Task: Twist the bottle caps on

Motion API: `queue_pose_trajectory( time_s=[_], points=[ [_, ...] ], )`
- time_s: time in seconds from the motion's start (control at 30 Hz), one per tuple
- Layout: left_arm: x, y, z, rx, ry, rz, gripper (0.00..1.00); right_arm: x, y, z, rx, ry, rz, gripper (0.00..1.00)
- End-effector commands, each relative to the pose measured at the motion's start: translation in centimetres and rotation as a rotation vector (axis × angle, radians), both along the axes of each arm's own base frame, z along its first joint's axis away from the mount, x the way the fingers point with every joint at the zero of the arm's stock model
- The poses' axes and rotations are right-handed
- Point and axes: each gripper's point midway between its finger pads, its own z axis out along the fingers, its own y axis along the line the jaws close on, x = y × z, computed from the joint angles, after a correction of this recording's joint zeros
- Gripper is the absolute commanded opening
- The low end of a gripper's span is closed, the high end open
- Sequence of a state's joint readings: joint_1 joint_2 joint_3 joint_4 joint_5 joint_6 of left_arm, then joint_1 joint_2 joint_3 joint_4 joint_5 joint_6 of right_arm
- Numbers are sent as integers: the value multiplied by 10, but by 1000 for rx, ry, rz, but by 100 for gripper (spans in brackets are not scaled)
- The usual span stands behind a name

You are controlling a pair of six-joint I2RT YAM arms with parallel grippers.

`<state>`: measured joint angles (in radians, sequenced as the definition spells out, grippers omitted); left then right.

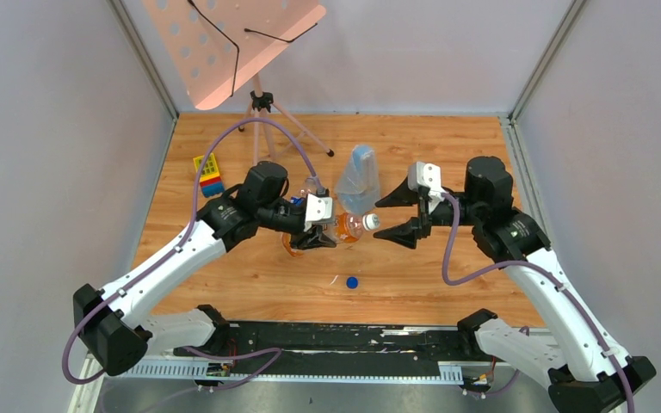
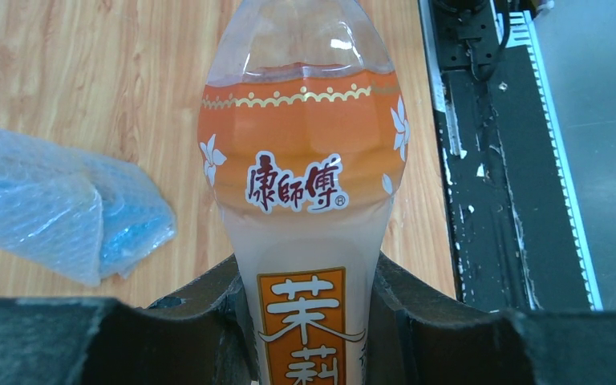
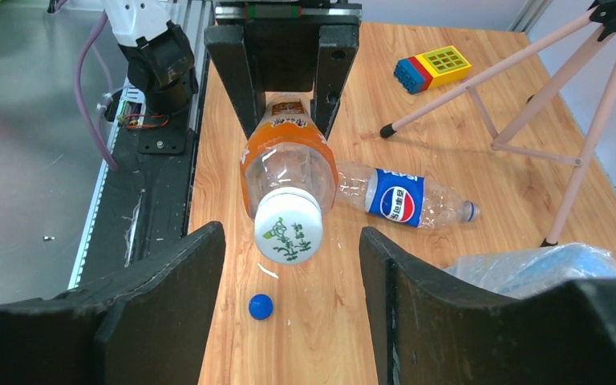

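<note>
**Left pincer [image 2: 309,298] clamps the orange bottle [image 2: 303,152]; right pincer [image 3: 290,237] gapes around its white cap [image 3: 288,228]**

Left pincer is closed on the lower body of the orange bottle. In the left wrist view its two dark fingers [image 2: 196,309] press against either side of the label. The bottle is held off the desk [image 1: 447,155] and lies close to level, with its neck pointing toward the right arm. The clear shoulder is empty.

Right pincer stands wide open facing that neck. In the right wrist view one finger sits on each side of the white cap, and a clear gap of desk shows between the cap and each finger. The white cap carries a small green mark and sits on the mouth of the orange bottle. How far it is threaded down cannot be told.

Below the held bottle, the blue cap [image 3: 261,306] lies loose on the desk, toward the near edge. The Pepsi bottle [image 3: 401,199] lies on its side on the desk, just beyond the orange bottle, and its neck points away from the left arm.

A bluish see-through plastic bag [image 1: 359,176] stands just behind the two pincers. Farther out, a coloured toy block [image 1: 208,175] rests near the left edge, and a pink tripod [image 1: 261,103] stands at the back.
</note>
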<state>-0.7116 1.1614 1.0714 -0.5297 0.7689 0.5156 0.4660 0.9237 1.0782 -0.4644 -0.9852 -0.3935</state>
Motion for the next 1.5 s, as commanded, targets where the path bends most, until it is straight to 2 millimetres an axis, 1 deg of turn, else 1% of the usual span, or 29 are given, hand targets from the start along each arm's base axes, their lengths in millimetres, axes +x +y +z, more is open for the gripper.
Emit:
queue_pose_trajectory(
  time_s=[0.0, 0.23, 0.6, 0.7, 0.8, 0.97, 1.03, 1.07, 1.1, 1.2, 1.23, 1.27, 1.3, 1.33, 1.37, 1.4, 1.43, 1.47],
  points=[
    [-5, -3, 23, -53, -16, -44, 0, -5, 2, 4, -7, -46, 68, 60],
    [-5, -4, 27, -62, -25, -45, 0, -7, 4, 5, -10, -27, 92, 47],
    [-5, -4, 25, -56, -18, -47, 0, -11, 3, 13, 2, -41, 103, 47],
    [-5, -5, 26, -57, -19, -47, 0, -11, 3, 12, 1, -38, 104, 45],
    [-4, -5, 26, -57, -18, -47, 0, -10, 4, 12, 1, -30, 107, 39],
    [-3, -6, 30, -62, -23, -43, 0, -8, 6, 9, -4, 15, 110, 24],
    [0, -6, 33, -66, -34, -29, 0, -5, 7, 7, -10, 43, 100, 16],
    [1, -6, 34, -68, -31, -17, 0, -2, 8, 5, -15, 62, 88, 10],
    [8, -7, 37, -72, -52, 11, 0, 1, 9, 2, -21, 93, 73, 7],
    [19, -10, 44, -79, -103, 82, 0, 9, 13, -4, -32, 214, 32, 0],
    [25, -10, 44, -62, -139, 127, 0, 13, 14, -6, -34, 282, 8, 0],
    [38, -7, 43, -41, -200, 189, 0, 17, 16, -7, -36, 347, -19, 0],
    [36, -11, 46, -40, -239, 200, 0, 22, 18, -9, -38, 412, -56, 0],
    [49, -8, 47, -28, -303, 263, 0, 29, 20, -11, -37, 486, -101, 0],
    [47, -12, 51, -35, -356, 267, 0, 38, 21, -13, -32, 573, -167, 0],
    [61, -9, 55, -39, -422, 353, 0, 49, 22, -17, -26, 656, -246, 0],
    [57, -14, 60, -47, -484, 348, 0, 61, 22, -22, -16, 752, -336, 0],
    [71, -8, 64, -46, -564, 446, 0, 73, 21, -27, -1, 845, -434, 0]
  ],
)
